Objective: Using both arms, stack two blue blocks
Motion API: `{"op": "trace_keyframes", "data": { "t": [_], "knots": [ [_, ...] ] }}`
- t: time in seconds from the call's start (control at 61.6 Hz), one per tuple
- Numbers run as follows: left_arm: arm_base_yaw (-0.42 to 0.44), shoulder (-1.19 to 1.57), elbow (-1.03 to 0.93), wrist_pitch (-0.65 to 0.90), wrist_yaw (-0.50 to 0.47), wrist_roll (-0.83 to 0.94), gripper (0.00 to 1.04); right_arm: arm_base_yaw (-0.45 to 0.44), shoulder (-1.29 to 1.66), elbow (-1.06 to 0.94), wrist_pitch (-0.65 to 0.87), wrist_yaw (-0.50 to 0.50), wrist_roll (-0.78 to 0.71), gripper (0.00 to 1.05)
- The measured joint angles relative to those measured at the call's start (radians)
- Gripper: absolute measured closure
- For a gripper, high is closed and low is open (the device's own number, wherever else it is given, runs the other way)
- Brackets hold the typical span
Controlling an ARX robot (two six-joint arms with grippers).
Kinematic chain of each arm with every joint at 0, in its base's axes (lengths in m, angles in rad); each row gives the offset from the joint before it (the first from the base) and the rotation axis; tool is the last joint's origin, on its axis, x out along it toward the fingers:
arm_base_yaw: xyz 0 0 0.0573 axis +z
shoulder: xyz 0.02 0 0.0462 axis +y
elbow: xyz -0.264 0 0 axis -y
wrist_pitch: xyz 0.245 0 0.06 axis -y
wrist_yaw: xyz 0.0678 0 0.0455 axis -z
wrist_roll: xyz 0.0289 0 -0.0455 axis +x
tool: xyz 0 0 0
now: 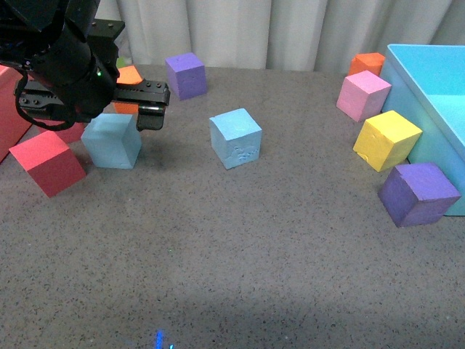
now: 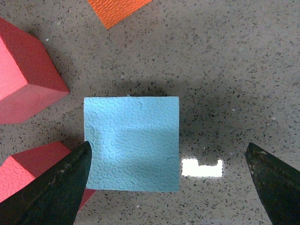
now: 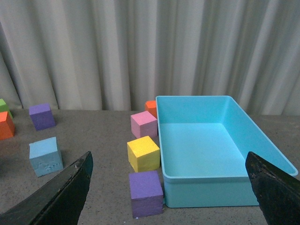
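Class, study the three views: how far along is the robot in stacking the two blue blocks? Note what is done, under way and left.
Done: nothing; the smooth blue block and the scuffed blue block sit apart on the table. Under way: the left gripper hovers open over the smooth one. The right gripper is open, holding nothing. Left: grasp, lift, stack.

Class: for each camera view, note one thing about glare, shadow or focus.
Left wrist view: white glare patch on the table beside the smooth blue block, soft shadow along its edges. Right wrist view: even light, near fingertips blurred. Front view: black left arm shows little detail.
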Motion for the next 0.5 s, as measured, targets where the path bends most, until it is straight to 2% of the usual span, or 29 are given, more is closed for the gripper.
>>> {"op": "trace_keyframes", "data": {
  "t": [0.503],
  "knots": [
    [0.023, 0.082, 0.079, -0.039, -0.028, -0.003, 0.07, 0.0, 0.0, 0.0, 0.0, 0.0, 0.0, 0.1]
  ]
}}
